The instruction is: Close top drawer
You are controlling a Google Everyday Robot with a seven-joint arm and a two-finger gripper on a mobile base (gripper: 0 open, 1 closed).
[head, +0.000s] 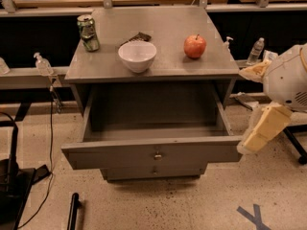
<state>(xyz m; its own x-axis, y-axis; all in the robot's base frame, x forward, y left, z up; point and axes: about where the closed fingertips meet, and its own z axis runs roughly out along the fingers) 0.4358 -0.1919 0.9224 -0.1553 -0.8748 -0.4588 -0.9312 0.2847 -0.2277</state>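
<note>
Top drawer stood open at frame centre; claw hung beside its right front corner, fully open.

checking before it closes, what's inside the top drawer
Nothing shows inside the top drawer: its floor and walls look bare. The strip just behind its front panel is hidden. The pincer hangs by the drawer's front right corner.

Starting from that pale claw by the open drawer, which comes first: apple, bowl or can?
1. Apple, right side; the gripper is at the right end of the top drawer.
2. Bowl, middle.
3. Can, far left.
</note>
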